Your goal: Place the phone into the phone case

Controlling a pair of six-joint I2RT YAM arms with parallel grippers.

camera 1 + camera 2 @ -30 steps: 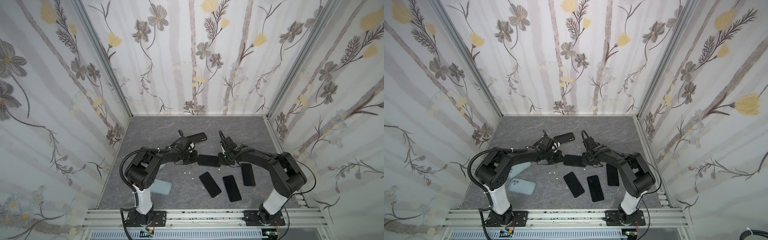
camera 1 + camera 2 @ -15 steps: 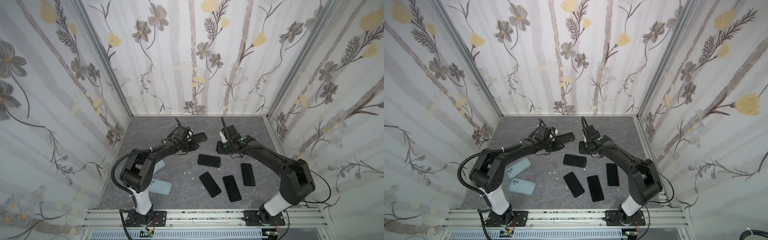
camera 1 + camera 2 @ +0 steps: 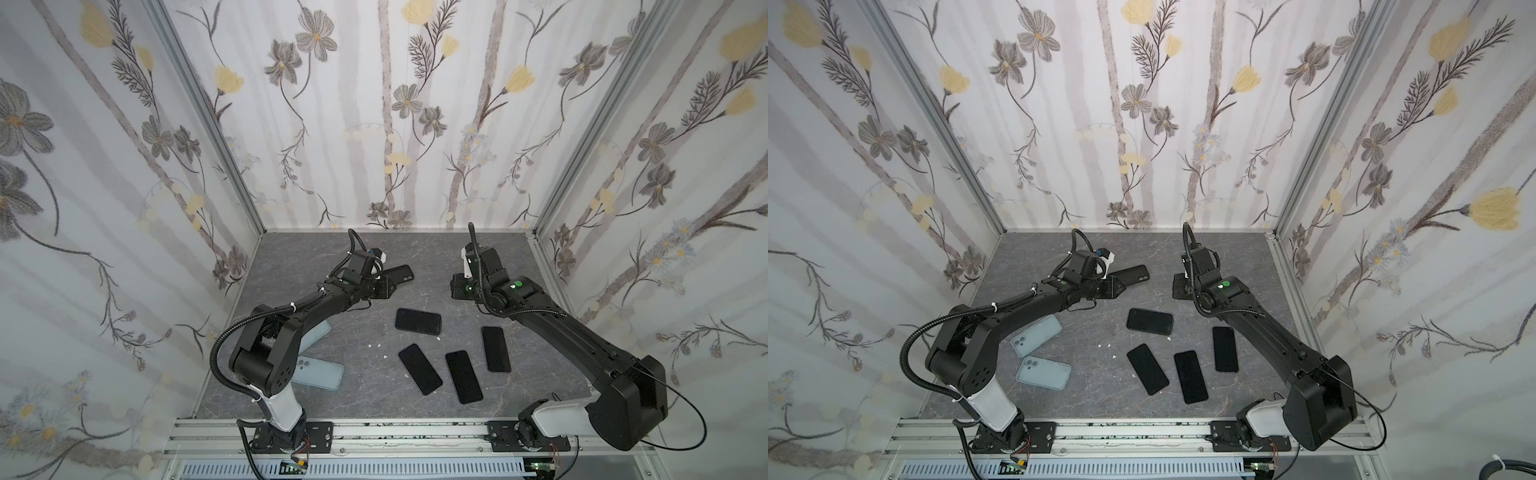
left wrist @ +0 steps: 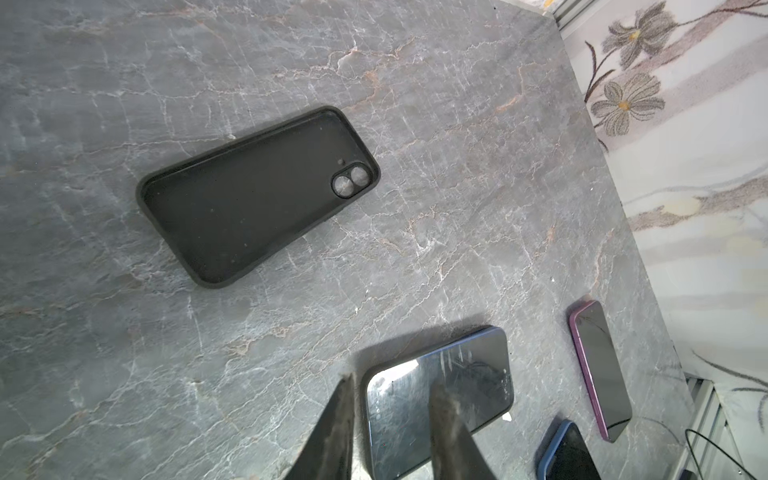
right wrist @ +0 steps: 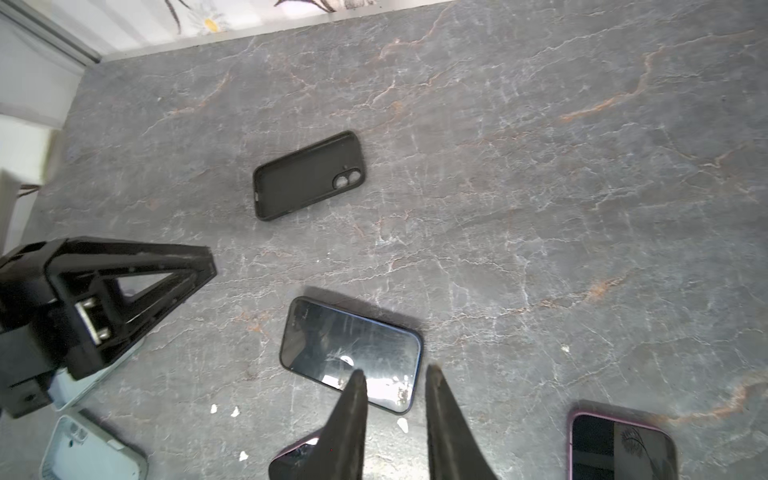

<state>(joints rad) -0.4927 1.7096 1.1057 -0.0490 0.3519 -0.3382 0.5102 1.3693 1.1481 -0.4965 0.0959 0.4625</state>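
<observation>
The empty black case (image 4: 257,195) lies flat on the grey surface (image 4: 457,145), open side up, with its two camera holes showing. It is toward the back, near the left hand (image 4: 392,388). The phone (image 5: 353,353) lies flat and sideways in the middle of the surface, glass up, apart from the case. It has a dark rim, and I cannot tell if that is a case of its own. Three more phones (image 3: 463,376) lie nearer the front, and two pale blue cases (image 3: 1043,372) lie by the left arm.

The left hand's fingers are a little apart and hold nothing. The right hand (image 5: 395,372) is the same: a small gap with nothing in it.

The phone looks stiff, flat and smooth, so I think it is slippery. Its glass is scratched and may break if it drops. It lies flat, so fingers cannot get under it easily. The best place to hold is probably its two long thin sides, and the fingers must spread wider for that. The case looks light and bendy. It may slide when pushed, so one hand should press on its rim, away from the camera holes.
</observation>
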